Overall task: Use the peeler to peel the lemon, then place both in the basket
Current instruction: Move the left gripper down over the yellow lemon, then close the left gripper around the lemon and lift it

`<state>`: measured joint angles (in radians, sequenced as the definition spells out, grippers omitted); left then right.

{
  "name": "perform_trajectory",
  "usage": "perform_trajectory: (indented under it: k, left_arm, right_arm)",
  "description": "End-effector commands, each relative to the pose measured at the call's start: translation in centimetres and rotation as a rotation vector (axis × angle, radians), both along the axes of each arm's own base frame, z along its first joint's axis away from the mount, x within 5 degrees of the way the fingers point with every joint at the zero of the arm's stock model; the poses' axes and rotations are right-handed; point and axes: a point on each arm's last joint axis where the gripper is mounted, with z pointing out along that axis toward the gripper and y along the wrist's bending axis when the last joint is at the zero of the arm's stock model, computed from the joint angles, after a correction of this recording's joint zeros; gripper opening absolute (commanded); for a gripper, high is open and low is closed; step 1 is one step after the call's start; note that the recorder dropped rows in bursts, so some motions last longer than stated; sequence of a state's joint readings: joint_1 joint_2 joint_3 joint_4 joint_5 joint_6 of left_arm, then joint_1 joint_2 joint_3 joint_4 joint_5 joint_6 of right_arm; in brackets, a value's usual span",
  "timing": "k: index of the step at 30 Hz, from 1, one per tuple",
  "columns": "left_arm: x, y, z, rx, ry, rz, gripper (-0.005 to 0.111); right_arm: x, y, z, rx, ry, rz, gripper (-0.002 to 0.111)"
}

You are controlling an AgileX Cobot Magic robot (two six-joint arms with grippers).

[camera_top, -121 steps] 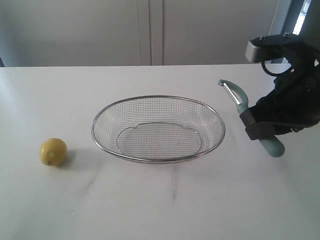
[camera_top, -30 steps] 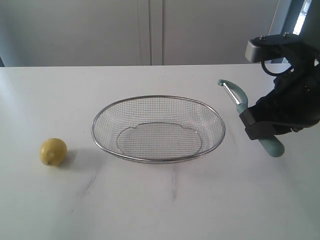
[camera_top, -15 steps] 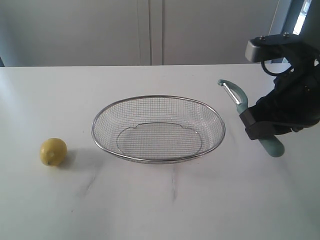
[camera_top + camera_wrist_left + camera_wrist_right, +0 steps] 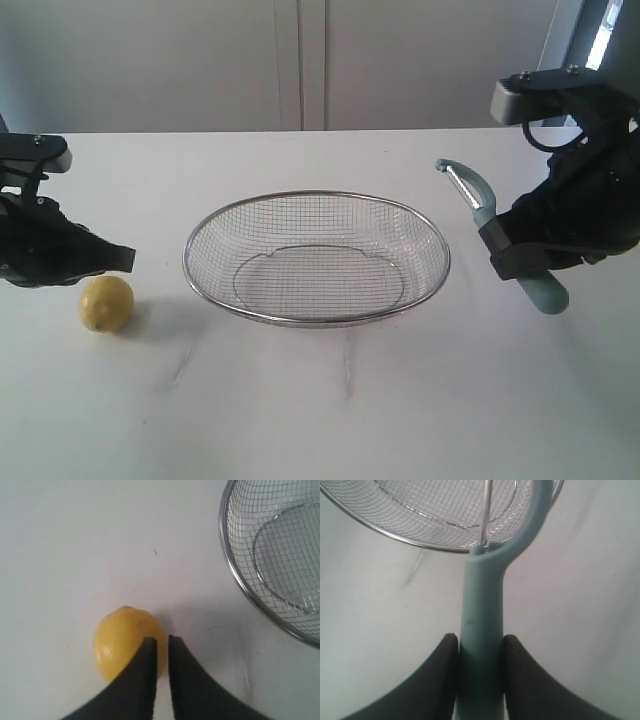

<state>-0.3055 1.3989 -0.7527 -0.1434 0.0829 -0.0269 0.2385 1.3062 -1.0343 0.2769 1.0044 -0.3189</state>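
The yellow lemon [image 4: 106, 304] lies on the white table left of the wire-mesh basket [image 4: 316, 193]. My left gripper [image 4: 122, 259] hovers just above and behind the lemon. In the left wrist view its fingers [image 4: 162, 642] stand nearly together over the lemon [image 4: 120, 642], with nothing between them. My right gripper [image 4: 503, 252] is shut on the teal peeler [image 4: 472, 192], held off the table to the right of the basket with its blade end pointing up and left. In the right wrist view the peeler handle [image 4: 482, 610] sits between both pads [image 4: 481, 645].
The basket rim [image 4: 235, 575] lies close beside the lemon, and the same basket rim [image 4: 395, 534] sits just beyond the peeler's head. The white table [image 4: 340, 400] runs to a pale wall behind.
My left arm has come into view from the left edge and now hangs over the lemon. The right arm, peeler, basket and lemon have not moved.
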Motion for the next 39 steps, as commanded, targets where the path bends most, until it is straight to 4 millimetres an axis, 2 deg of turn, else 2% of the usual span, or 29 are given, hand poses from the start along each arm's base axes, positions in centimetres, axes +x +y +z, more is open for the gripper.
perform_trajectory:
  k: [1,3,5,6,29,39]
  left_arm:
    - [0.2,-0.2,0.0,-0.004,-0.011,-0.003,0.05]
    - [0.3,-0.3,-0.4,0.0,0.004,-0.003,0.071]
    - [0.5,-0.3,-0.9,0.028,0.014,-0.025,0.084]
    - [0.6,-0.3,-1.2,0.043,0.019,-0.038,0.087]
    - [2.8,-0.7,-5.5,0.068,0.042,-0.011,0.086]
    - [3.0,-0.7,-7.2,0.085,0.095,-0.012,0.086]
  right_arm:
    - [0.2,-0.3,0.1,0.0,-0.012,-0.006,0.0]
    - [0.2,-0.3,0.1,0.0,-0.012,-0.006,0.0]
    - [0.2,-0.3,0.1,0.0,-0.012,-0.006,0.0]
    - [0.2,-0.3,0.1,0.0,-0.012,-0.006,0.0]
    - [0.2,-0.3,0.1,0.0,-0.012,-0.006,0.0]
    - [0.2,-0.3,0.1,0.0,-0.012,-0.006,0.0]
